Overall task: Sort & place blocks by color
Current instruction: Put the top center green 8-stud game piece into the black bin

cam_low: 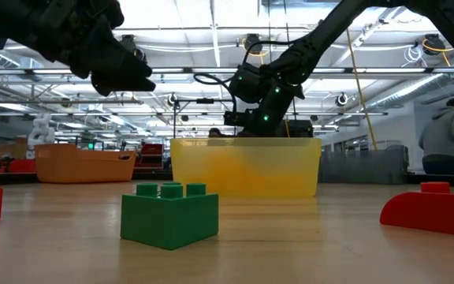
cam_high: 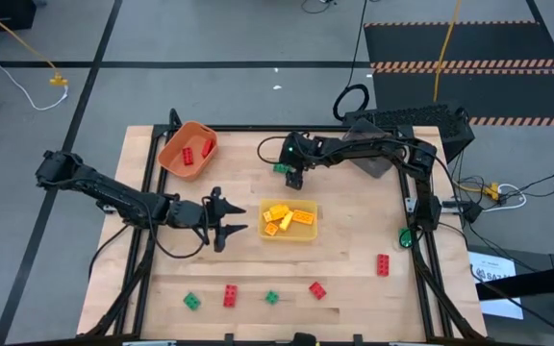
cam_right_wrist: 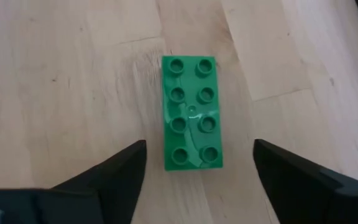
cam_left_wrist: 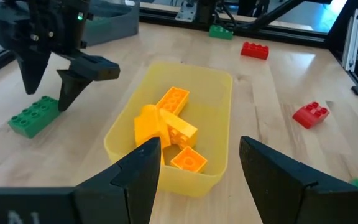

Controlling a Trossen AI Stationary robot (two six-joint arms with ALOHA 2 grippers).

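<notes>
A long green block lies flat on the table, studs up, behind the yellow bin. My right gripper hangs over its near end, open; a finger stands off each long side without touching. In the high view this gripper sits just right of the green block. My left gripper waits open at the yellow bin's left side, above the table. Several yellow blocks lie in that bin. Two red blocks lie in the orange bin.
Loose on the near table are green blocks and red blocks. Another green block lies by the right rail. A dark grey bin sits under the right arm. A person stands beyond the table.
</notes>
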